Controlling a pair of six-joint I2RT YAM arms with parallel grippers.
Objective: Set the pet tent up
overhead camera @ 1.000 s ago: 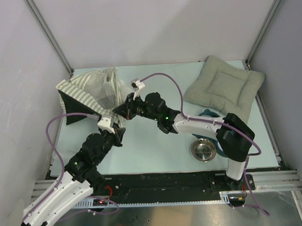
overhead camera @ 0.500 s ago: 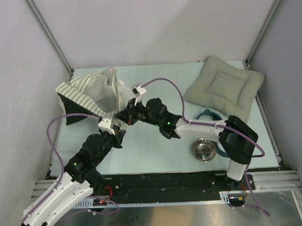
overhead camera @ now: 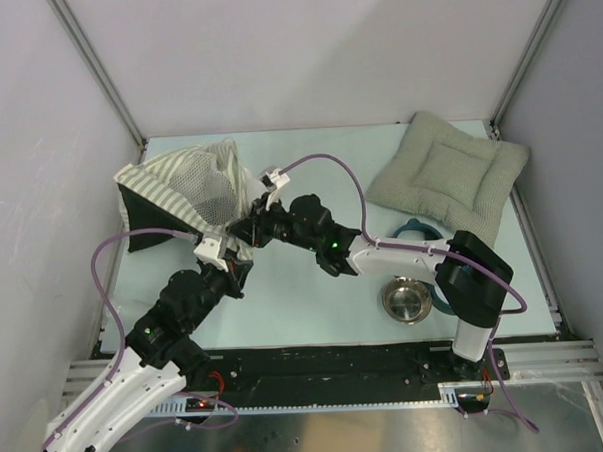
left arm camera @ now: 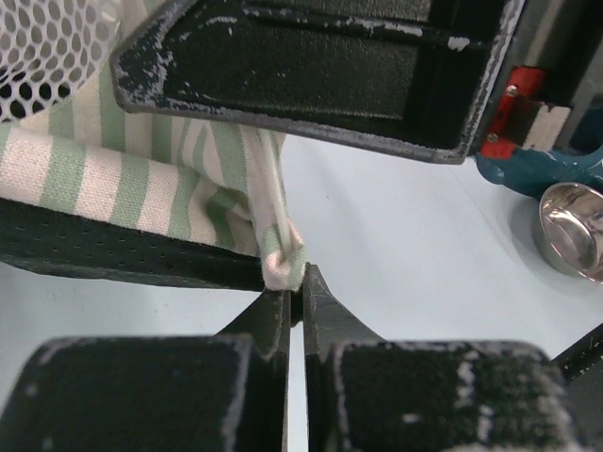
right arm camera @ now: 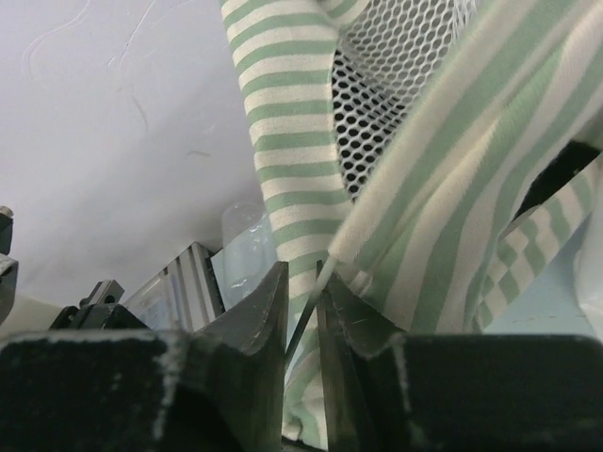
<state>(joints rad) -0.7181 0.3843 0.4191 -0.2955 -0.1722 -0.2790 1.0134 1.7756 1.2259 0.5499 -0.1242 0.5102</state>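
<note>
Bowl cut by edge; pet tent cropped in wrist views.

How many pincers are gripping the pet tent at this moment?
1. The left pincer pinches a striped corner of the pet tent at its near side; the right pincer is slightly open around another striped edge of it. Neither is hidden.

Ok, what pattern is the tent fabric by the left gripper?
Pale green and white stripes on the tent, clearest in the left wrist view.
</note>
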